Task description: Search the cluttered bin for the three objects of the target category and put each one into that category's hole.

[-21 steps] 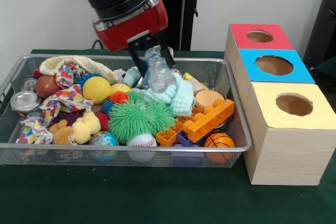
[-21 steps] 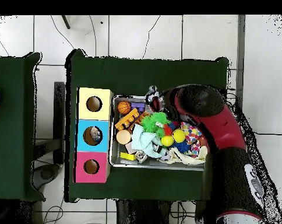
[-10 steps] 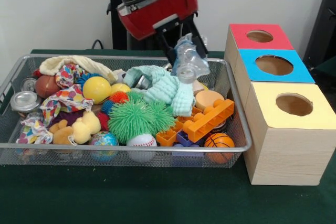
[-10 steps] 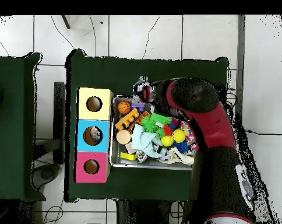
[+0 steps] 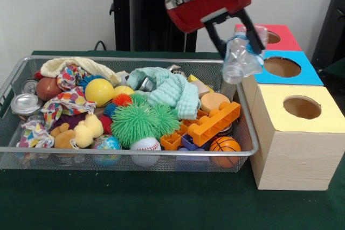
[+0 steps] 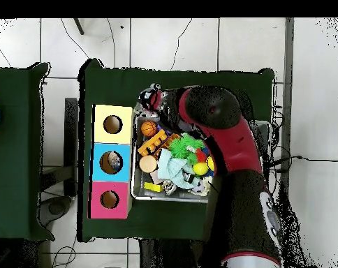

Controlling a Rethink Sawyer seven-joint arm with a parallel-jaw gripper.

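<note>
Crumpled clear bottle [image 5: 241, 57] pinched in claw [image 5: 237, 35], held above bin's [image 5: 243, 112] right rim, beside yellow-topped box [image 5: 284, 67].

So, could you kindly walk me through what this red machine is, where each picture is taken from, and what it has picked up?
It is a robot arm, red and black, with a two-fingered gripper at its end. One picture looks across the table at it; the other looks straight down from above. On the green table sits a wire bin full of toys, balls, cloths and cans, beside a wooden box with a red hole, a blue hole and a yellow hole. The gripper holds a crumpled clear plastic bottle, lifted near the yellow hole.
</note>
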